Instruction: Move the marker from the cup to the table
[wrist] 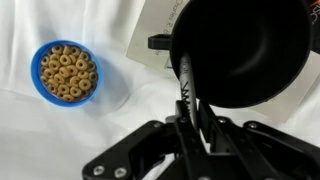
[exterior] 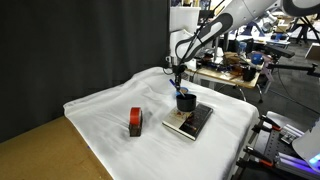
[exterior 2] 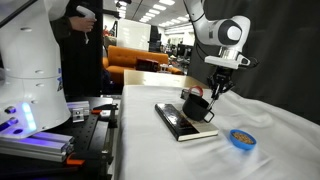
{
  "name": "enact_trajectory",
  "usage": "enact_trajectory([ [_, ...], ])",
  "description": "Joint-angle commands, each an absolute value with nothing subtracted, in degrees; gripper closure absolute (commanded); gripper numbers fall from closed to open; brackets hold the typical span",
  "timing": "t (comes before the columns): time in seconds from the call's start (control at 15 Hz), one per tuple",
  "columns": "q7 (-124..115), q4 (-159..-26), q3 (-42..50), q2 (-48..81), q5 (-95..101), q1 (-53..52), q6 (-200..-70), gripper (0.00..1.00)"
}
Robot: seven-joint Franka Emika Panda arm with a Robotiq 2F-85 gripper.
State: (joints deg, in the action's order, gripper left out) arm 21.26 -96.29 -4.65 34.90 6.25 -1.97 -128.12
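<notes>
A black cup stands on a dark book on the white cloth. It shows in both exterior views and fills the upper right of the wrist view. My gripper hangs just above the cup's rim, in both exterior views. Its fingers are shut on a thin white marker with dark lettering. The marker's far end reaches over the rim into the cup.
A blue bowl of cereal rings sits on the cloth beside the book, also in an exterior view. A small reddish object lies on the cloth. The cloth-covered table drops off at its edges, with lab gear beyond.
</notes>
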Motion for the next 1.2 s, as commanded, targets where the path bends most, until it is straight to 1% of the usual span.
enact_trajectory([
  [0.0,21.7,-95.1,-4.7,35.5,7.3,-1.8,-127.1,0.96],
  [0.33,21.2,-95.6,-4.8,34.9,7.7,-2.4,-127.3,0.96],
  [0.73,20.4,-105.9,-6.4,28.1,6.7,-3.7,-128.0,0.96],
  [1.13,19.3,-111.9,-6.4,22.3,6.6,-4.1,-125.2,0.96],
])
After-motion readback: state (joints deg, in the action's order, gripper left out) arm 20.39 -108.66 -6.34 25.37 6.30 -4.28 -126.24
